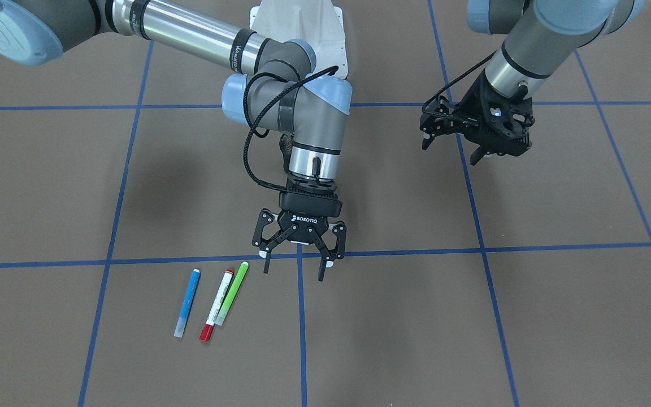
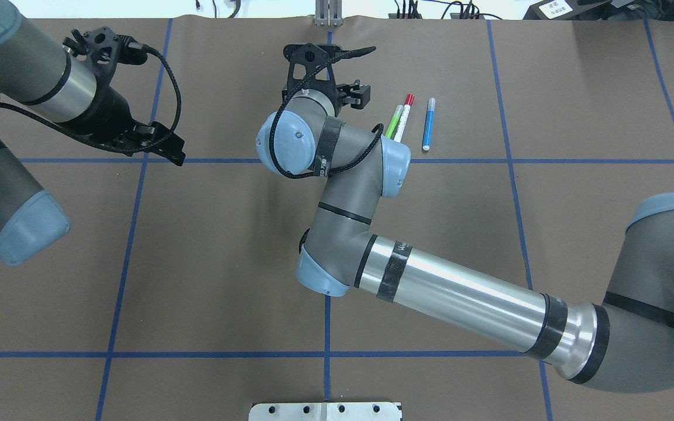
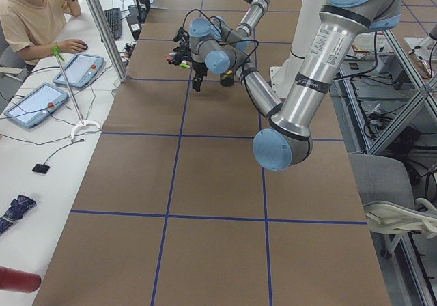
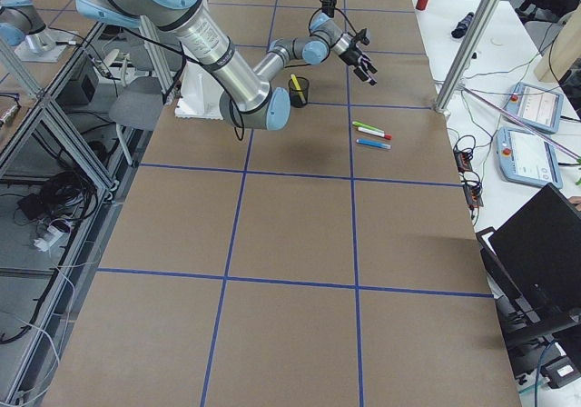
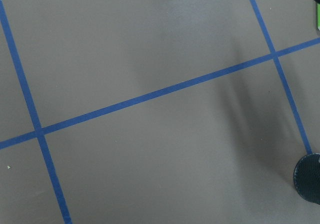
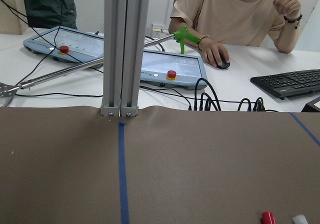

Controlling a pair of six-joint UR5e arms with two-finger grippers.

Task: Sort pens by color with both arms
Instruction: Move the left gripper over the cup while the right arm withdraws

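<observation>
On the brown table [image 1: 48,198], from the front-facing view's left, lie a blue pen [image 1: 188,303] with a pale end, then a white pen [image 1: 216,305] with a red cap close against a lime green pen [image 1: 232,293], all slanted. Beside them the right gripper [image 1: 294,272] hangs spread wide, empty. Farther right, the left gripper [image 1: 451,151] is also spread, holding nothing.

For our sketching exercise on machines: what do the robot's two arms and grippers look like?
The right arm and left arm are silver-grey tubes with light-blue joint caps and black bands. Black braided cables run to the black left gripper and right gripper, the latter marked ROBOTIQ in white.
</observation>
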